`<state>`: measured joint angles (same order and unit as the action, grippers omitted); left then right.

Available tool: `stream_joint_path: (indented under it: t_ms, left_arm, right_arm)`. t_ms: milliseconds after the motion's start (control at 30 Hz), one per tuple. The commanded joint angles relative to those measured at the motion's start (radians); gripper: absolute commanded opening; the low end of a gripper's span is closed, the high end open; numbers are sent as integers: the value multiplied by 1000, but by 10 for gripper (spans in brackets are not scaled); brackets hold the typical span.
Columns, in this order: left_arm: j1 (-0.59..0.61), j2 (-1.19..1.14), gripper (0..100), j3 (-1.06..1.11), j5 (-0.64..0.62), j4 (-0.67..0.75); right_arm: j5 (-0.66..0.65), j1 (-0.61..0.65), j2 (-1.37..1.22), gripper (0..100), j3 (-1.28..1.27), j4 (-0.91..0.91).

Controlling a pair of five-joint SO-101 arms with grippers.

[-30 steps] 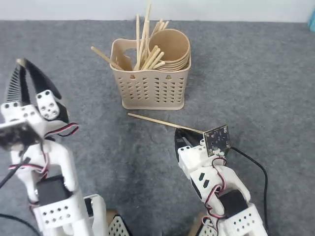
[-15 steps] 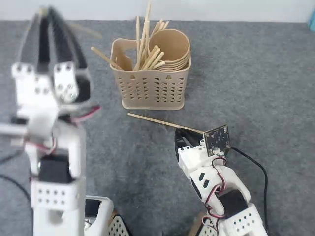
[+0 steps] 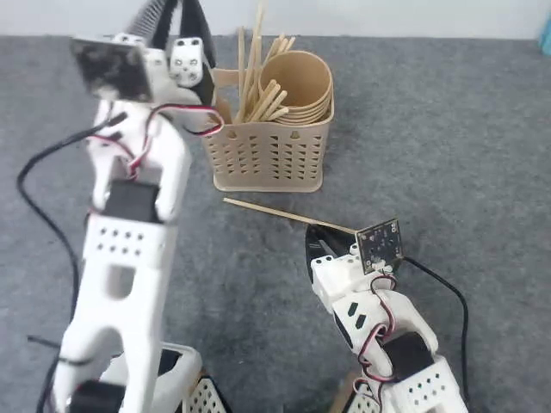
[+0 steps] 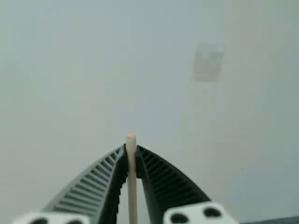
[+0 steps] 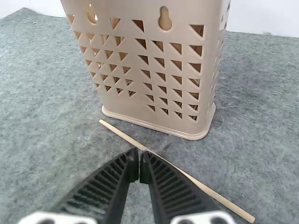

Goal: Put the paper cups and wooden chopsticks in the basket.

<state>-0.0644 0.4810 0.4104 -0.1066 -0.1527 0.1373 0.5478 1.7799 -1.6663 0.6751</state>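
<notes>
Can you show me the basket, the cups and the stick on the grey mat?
Beige plastic basket [image 3: 271, 159]: high view, front wall.
Stacked brown paper cups [image 3: 297, 77]: high view, top cup's inside.
Loose wooden chopstick [image 3: 275, 212]: high view, mid-shaft.

Swings the left arm away from the left side of the table and stretches it forward and to the right. Brings the left gripper [image 3: 175, 9] from high over the grey mat to just beside the left rim of the basket [image 3: 267, 159]. Carries the clamped chopstick [image 4: 131, 186] along.
</notes>
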Motion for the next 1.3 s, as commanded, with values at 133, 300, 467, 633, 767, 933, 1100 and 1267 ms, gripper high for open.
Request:
stream_joint_path:
  t_ms: [133, 300, 467, 633, 767, 933, 1100, 1267]
  left_arm:
    - [0, -44, 183, 18, -12, 8]
    - [-2, 2, 235, -91, -9, -278]
    - [-2, 60, 235, -298, -9, -595]
    - [81, 144, 235, -512, -9, -884]
    - [192, 206, 235, -587, -11, -1037]
    - [308, 215, 235, -453, -11, -1183]
    - [396, 224, 235, -101, -11, -1134]
    - [463, 224, 235, 193, -64, -987]
  right_arm:
    - [5, -10, -12, 35, -20, -24]
    - [3, -10, -12, 35, -20, -24]
    - [-31, -10, -12, 35, -20, -24]
    - [-35, -10, -13, 35, -20, -24]
    - [-35, -10, -13, 35, -20, -24]
    - [-35, -10, -13, 35, -20, -22]
    - [-35, -10, -13, 35, -20, -22]
    - [-38, -10, -13, 35, -20, -21]
